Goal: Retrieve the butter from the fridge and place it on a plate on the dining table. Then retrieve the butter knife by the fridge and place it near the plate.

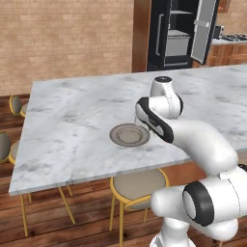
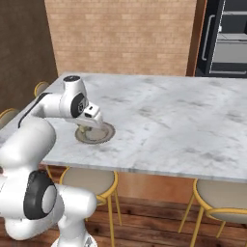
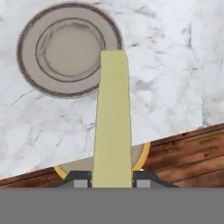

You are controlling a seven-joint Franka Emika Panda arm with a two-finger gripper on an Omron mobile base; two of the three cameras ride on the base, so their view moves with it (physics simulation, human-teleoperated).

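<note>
The butter (image 3: 112,118) is a pale yellow stick standing up between my two dark fingertips (image 3: 78,179); my gripper (image 3: 112,180) is shut on it. Its far end overlaps the right rim of the plate (image 3: 70,48), a round grey-brown dish on the marble dining table (image 3: 175,65). From the base views my gripper (image 1: 136,117) hangs just above the plate (image 1: 129,134), at its right edge; in the right base view the gripper (image 2: 86,126) hovers over the plate (image 2: 95,132). The black fridge (image 1: 181,34) stands beyond the table with a door open. The butter knife is out of view.
Gold-legged stools (image 1: 137,185) sit under the table's near edge, with more (image 1: 14,103) at its left end. A brick wall backs the room. A wooden counter with a stove (image 1: 231,41) stands right of the fridge.
</note>
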